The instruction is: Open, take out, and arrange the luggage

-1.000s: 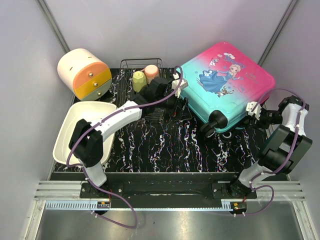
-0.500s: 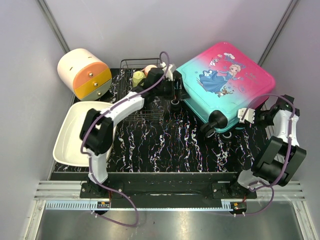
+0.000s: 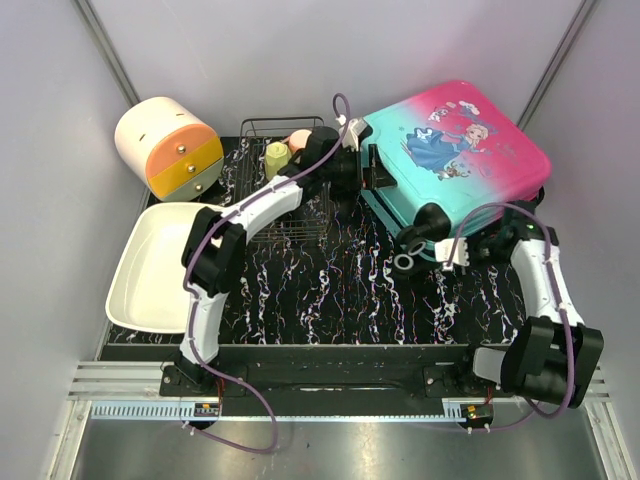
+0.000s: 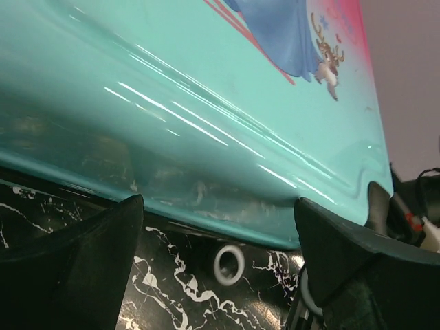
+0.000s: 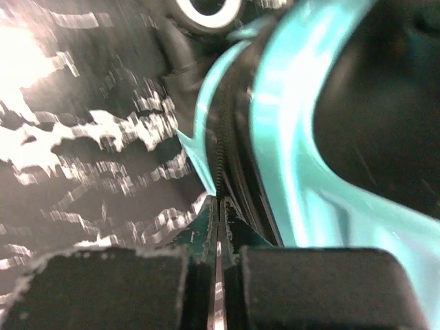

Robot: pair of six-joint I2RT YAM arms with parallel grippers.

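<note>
Robot lab test cell, not a home: plain grey panel walls (image 3: 250, 60) w/ bare alu struts (image 3: 105, 50) at the far corners, two arms (image 3: 250, 212) bolted by a slotted alu rail (image 3: 330, 405) at the near edge, purple cables (image 3: 338, 103) looping loose. Black marbled mat (image 3: 330, 290) holds mismatched props: luggage (image 3: 460, 150) far right, round drawer box (image 3: 168, 148) far left, wire rack (image 3: 280, 130), white tray (image 3: 160, 265) at left.

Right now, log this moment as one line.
luggage: lid down | left claw: open, astride teal edge | right claw: shut at zipper

Luggage (image 3: 455, 150) (wire rack (image 3: 270, 120) alongside) crowds the table (image 3: 330, 290) rear.
</note>
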